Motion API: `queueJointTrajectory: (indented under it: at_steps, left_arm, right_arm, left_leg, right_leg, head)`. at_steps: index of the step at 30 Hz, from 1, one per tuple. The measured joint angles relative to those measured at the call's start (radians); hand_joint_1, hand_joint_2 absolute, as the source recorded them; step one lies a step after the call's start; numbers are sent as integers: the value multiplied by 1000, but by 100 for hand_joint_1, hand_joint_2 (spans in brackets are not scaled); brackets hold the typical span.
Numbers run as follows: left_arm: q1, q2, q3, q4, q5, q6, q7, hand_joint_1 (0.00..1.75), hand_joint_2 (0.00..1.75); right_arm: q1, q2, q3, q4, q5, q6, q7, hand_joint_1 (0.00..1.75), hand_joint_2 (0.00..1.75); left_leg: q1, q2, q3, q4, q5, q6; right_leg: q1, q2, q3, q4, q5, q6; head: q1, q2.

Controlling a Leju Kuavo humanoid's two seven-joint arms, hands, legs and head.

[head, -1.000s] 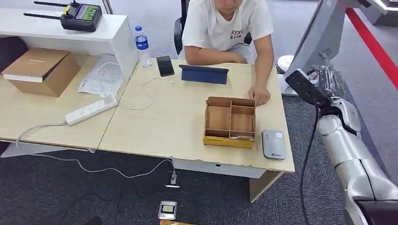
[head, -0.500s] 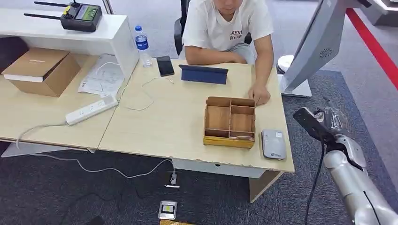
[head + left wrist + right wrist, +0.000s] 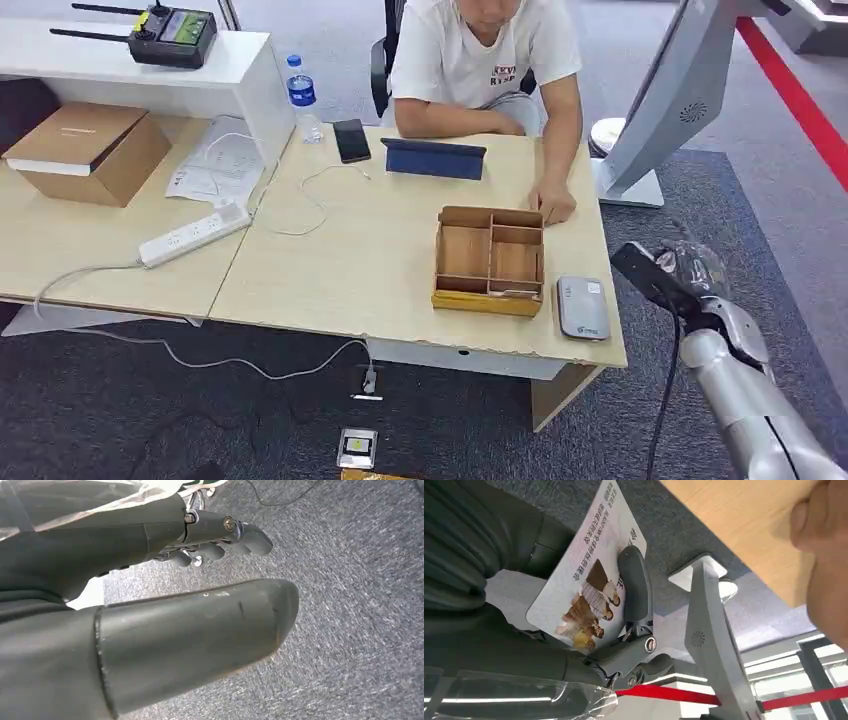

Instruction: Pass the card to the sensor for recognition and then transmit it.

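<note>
Card [image 3: 589, 580] pinched in right hand [image 3: 574, 630] fingers [image 3: 636, 585] | sensor [image 3: 583, 307] apart (seemingly) | left hand [image 3: 150, 605] released

Wooden divided tray [image 3: 490, 262] on the table [image 3: 350, 260] — a person's hand [image 3: 555, 205] beside it.

head view looks down on the table [image 3: 340, 270]; wrist views sit close, sharing grey carpet [image 3: 360, 605].
</note>
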Motion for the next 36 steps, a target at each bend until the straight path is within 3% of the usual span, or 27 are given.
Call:
queueJointTrajectory:
  at_steps: [13,36]
  left_arm:
    - [0,-5,0,0,6,11,11,0,0]
    - [1,-11,0,0,-3,16,16,0,0]
  right_arm:
    - [19,66,39,11,17,3,16,175,175]
    - [86,77,55,60,11,-21,14,175,175]
  left_leg:
    - [0,0,0,0,0,0]
    - [0,0,0,0,0,0]
  right_leg:
    - [0,0,0,0,0,0]
    - [0,0,0,0,0,0]
  head:
    - [0,0]
    - [0,0]
